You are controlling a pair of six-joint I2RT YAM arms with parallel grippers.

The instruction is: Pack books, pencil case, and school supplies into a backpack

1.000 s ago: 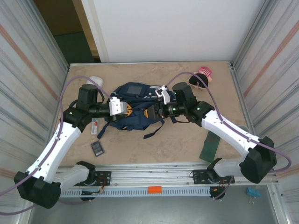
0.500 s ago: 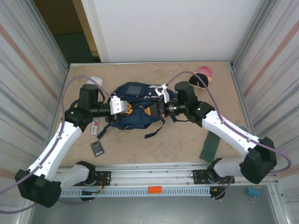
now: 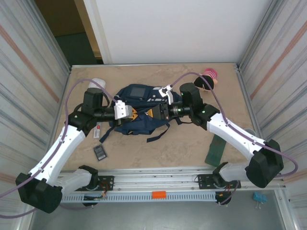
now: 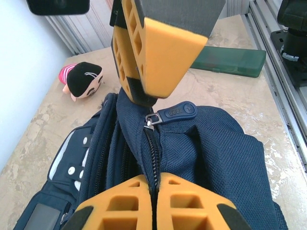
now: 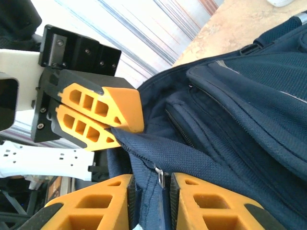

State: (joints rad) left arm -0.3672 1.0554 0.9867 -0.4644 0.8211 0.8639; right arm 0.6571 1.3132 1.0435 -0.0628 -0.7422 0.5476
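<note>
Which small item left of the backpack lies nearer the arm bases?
The flat black rectangle; the tiny white slab with red marks lies farther back, closer to the backpack.

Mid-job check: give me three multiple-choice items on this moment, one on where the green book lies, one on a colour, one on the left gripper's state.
1. Where does the dark green book lie relative to the backpack?
A. Inside it. B. On the table, off to its right. C. On top of it.
2. What colour are the gripper fingers?
A. White. B. Green. C. Orange.
3. What is the left gripper doing?
A. Pinching backpack fabric at the zipper. B. Standing open over the table. C. Holding the green book.

Answers:
1 B: the top view shows it flat on the table, apart from the bag.
2 C: both wrist views show orange fingers.
3 A: the left wrist view shows its fingers closed together on the fabric.
</note>
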